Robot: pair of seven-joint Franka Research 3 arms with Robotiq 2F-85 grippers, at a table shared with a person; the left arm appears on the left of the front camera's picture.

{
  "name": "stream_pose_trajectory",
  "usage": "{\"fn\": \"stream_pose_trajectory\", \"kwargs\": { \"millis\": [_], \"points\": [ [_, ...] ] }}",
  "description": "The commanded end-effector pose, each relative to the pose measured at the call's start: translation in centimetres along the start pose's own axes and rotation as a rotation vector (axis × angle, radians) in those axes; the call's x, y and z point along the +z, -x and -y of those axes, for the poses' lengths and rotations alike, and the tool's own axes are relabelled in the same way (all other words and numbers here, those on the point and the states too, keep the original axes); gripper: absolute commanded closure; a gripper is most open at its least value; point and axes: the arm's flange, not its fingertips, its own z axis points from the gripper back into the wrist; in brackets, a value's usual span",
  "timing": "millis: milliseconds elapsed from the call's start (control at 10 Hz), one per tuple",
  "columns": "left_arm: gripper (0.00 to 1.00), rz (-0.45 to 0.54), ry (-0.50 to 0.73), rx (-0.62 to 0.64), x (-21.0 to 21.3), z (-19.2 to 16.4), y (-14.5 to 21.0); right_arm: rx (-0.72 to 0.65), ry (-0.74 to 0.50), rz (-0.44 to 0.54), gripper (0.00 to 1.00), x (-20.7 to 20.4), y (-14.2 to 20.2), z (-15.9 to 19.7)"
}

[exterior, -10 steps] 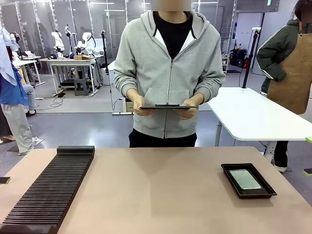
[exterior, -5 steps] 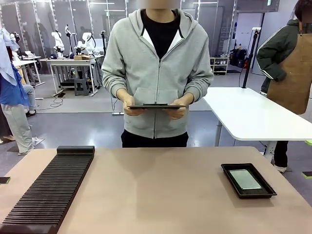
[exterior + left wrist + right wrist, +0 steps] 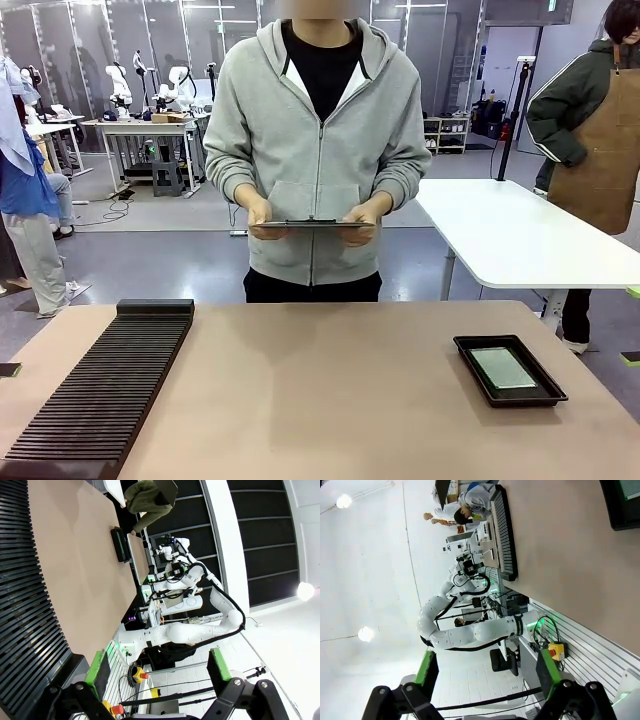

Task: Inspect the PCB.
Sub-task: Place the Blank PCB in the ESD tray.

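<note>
Front view is showing the PCB (image 3: pixel 503 367) lying flat inside the black tray (image 3: pixel 468 355) at the lower right of the frame, on the table (image 3: pixel 320 390). Both wrist views are showing the left gripper (image 3: pixel 157 667) and the right gripper (image 3: pixel 485 669) with fingers spread wide, holding nothing. I am thinking the thin board could slip or get stuck against the tray's wall when fingers try lifting it.

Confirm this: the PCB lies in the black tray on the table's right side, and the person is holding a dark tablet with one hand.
Not quite. The front view shows the person holding the dark tablet with both hands, one at each end. The rest stands: the PCB lies in the black tray on the table's right side.
</note>
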Motion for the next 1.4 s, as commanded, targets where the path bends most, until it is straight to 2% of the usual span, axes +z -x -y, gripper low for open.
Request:
{"fn": "stream_pose_trajectory", "kwargs": {
  "millis": [0, 1300],
  "points": [
    [0.0, -0.004, -0.004, 0.002, 0.1, 0.08, 0.09, 0.005, -0.002, -0.003, 0.0, 0.05, 0.28, -0.34],
    [0.0, -0.004, -0.004, 0.002, 0.1, 0.08, 0.09, 0.005, -0.002, -0.003, 0.0, 0.05, 0.28, -0.34]
  ]
}}
